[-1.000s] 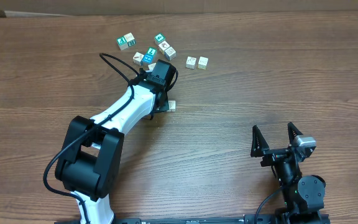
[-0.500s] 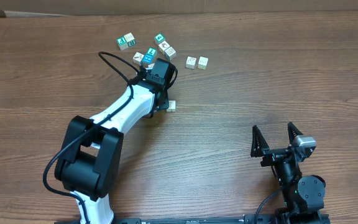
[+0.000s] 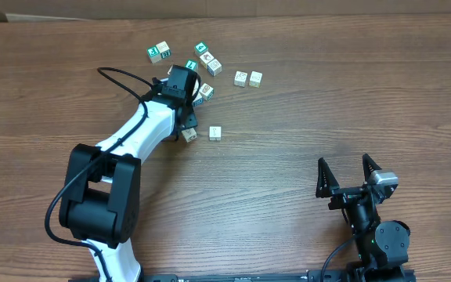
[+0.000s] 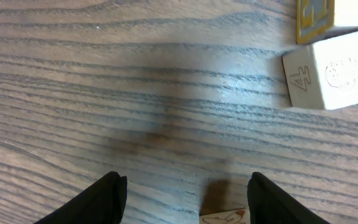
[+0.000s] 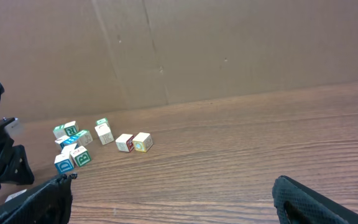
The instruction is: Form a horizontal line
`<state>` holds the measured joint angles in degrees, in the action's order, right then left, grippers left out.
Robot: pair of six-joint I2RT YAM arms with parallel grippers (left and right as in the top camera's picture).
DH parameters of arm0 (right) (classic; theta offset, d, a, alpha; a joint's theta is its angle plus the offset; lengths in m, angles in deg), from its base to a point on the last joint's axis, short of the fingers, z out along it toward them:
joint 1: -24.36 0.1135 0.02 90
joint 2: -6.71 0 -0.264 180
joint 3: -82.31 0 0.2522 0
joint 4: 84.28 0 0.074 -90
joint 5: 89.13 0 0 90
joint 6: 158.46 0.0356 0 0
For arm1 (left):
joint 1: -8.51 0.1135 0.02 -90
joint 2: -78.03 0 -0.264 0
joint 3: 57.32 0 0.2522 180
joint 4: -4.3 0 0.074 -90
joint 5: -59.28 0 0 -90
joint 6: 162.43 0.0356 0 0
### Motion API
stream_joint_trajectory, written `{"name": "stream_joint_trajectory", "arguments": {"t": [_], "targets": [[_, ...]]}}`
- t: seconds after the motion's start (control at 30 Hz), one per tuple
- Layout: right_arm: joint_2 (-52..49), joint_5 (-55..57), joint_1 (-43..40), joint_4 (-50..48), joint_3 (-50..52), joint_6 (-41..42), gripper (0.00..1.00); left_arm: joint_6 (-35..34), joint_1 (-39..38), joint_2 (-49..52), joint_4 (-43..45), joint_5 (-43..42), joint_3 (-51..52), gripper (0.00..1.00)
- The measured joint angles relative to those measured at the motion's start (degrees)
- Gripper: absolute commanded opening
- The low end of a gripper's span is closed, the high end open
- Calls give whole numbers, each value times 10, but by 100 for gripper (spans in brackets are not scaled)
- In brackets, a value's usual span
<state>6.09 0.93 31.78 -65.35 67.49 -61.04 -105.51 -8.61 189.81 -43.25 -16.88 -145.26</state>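
The row (image 3: 242, 78) of two pale cubes is seen side by side with a small gap between them at the far part of the worktop (image 3: 327, 94), just right of a scatter of teal-lettered cubes (image 3: 205, 59). The left claw (image 4: 185, 182) is about half open, closing and empty, low over the wood, with a small cube (image 4: 224, 216) seen between its tips. A "4" is printed on a pale cube (image 4: 331, 73) nearby. The right claw (image 3: 343, 163) is spread open, empty, well apart.

wood-grain table (image 3: 327, 102), brown cardboard wall (image 5: 229, 50)
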Motion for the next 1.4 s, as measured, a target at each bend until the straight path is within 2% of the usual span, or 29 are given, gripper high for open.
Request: {"name": "stream_joint_trajectory", "arguments": {"t": [0.2,0.37,0.6,0.77,1.03,1.4], "targets": [[0,0,0,0,0,0,100,-4,7,0,-8,-17,0,45],[0,0,0,0,0,0,100,-7,7,0,-18,-21,0,43],[0,0,0,0,0,0,100,-19,14,0,-26,-21,0,18],[0,0,0,0,0,0,100,-28,19,0,-48,-20,0,5],[0,0,0,0,0,1,100,-34,22,0,-80,-28,0,4],[0,0,0,0,0,0,100,-34,22,0,-84,-81,0,4]]}}
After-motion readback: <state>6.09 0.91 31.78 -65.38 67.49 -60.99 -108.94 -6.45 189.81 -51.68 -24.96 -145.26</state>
